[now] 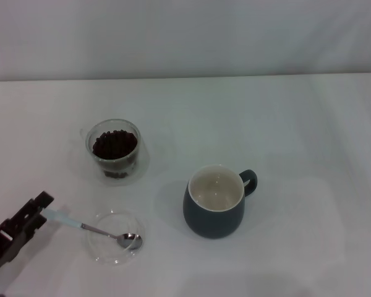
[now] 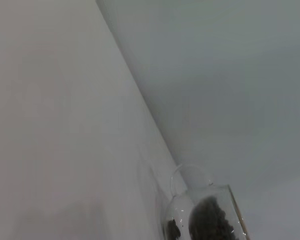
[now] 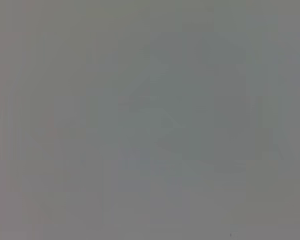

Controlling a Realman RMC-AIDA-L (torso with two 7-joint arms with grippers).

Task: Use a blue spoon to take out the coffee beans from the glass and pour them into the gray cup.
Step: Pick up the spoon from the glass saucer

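Left tool (image 1: 42, 209) low at the near-left of the bench (image 1: 297, 136), at the pale handle end of the blue spoon (image 1: 96, 229), grip unclear; spoon bowl resting in a shallow clear dish (image 1: 105, 247); beyond, glass (image 1: 114, 148) of coffee beans (image 1: 114, 144); gray cup (image 1: 215, 203) to the right, apart; right tool unseen

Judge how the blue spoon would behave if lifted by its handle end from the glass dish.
The blue spoon is probably stiff and light. Gripped at its handle tip by the left gripper, it might pivot. Its bowl could scrape the dish.
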